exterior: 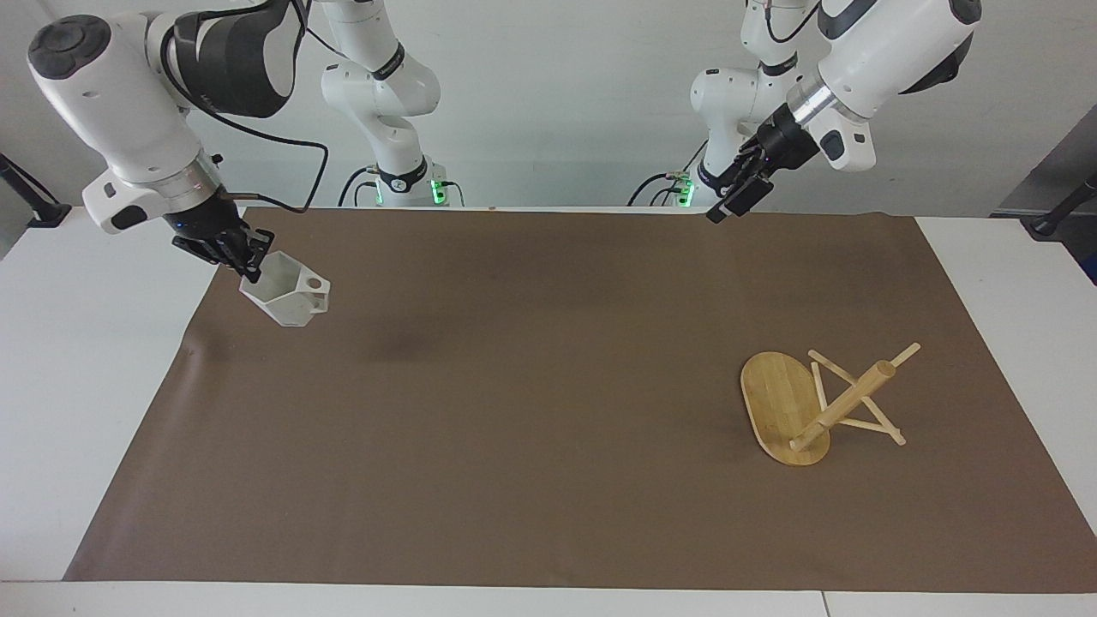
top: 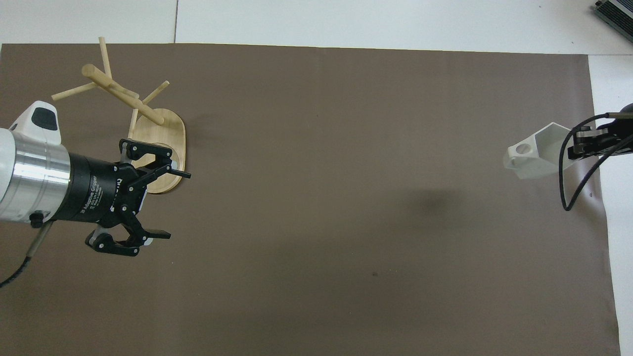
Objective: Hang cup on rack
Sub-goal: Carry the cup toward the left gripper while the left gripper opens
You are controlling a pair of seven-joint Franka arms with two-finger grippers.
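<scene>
The white faceted cup point(exterior: 290, 297) point(top: 536, 156) hangs tilted in the air over the brown mat at the right arm's end of the table. Its handle points toward the table's middle. My right gripper point(exterior: 242, 257) point(top: 577, 144) is shut on the cup's rim. The bamboo rack point(exterior: 823, 403) point(top: 148, 123) has its oval base flat on the mat at the left arm's end, with several thin pegs sticking out of its post. My left gripper point(exterior: 735, 195) point(top: 177, 204) is open and empty, raised over the mat by the rack's base.
A brown mat point(exterior: 548, 446) covers most of the white table point(exterior: 86, 386). A soft shadow of the cup point(exterior: 403, 347) lies on the mat. A black cable point(top: 568, 173) loops down from the right wrist beside the cup.
</scene>
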